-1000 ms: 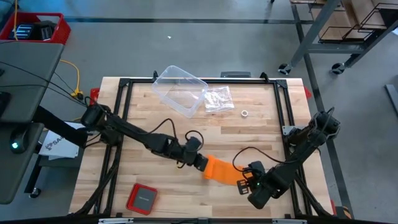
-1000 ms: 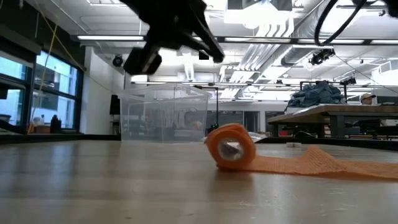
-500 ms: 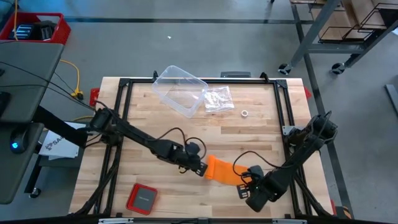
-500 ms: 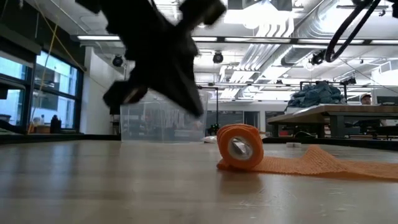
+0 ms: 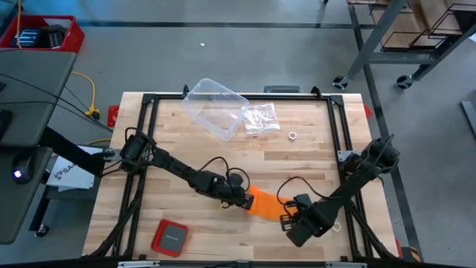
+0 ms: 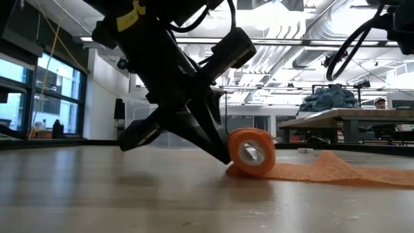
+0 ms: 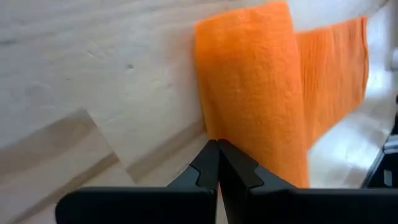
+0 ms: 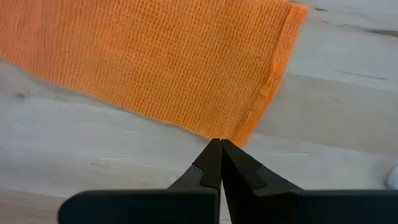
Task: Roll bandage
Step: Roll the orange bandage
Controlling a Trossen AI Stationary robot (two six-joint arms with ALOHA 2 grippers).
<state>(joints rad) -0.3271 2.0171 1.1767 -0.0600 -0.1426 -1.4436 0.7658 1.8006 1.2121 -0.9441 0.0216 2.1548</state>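
Observation:
The orange bandage lies near the table's front middle. It is partly wound: a small roll [image 5: 258, 199] [image 6: 251, 152] rests on its curved side, and a flat strip [image 5: 277, 211] [image 6: 336, 169] runs from it toward the right. My left gripper [image 5: 242, 201] [image 6: 226, 158] is shut and slants down at the roll's left side. My right gripper [image 5: 286, 219] [image 8: 219, 143] is shut and points down at the strip's long edge, near its free end [image 8: 283, 43]. My left gripper's shut fingertips [image 7: 217, 146] touch the roll's curved side [image 7: 214, 127] low down, next to the table. They slant down from the table's left. The roll rests on the table on the strip. My right gripper's shut tips stand at the strip's edge [image 8: 239, 132]; whether they press on it I cannot tell.
A clear plastic container [image 5: 216, 108], a crinkled clear bag [image 5: 262, 119] and a small white ring [image 5: 293, 135] lie at the back. A red square case [image 5: 169, 238] sits at the front left. A black frame [image 5: 149, 100] borders the table.
My left gripper has come down from above the table to the roll's left side, staying shut. The roll has shifted a little toward the right along the strip. My right gripper has sunk slightly.

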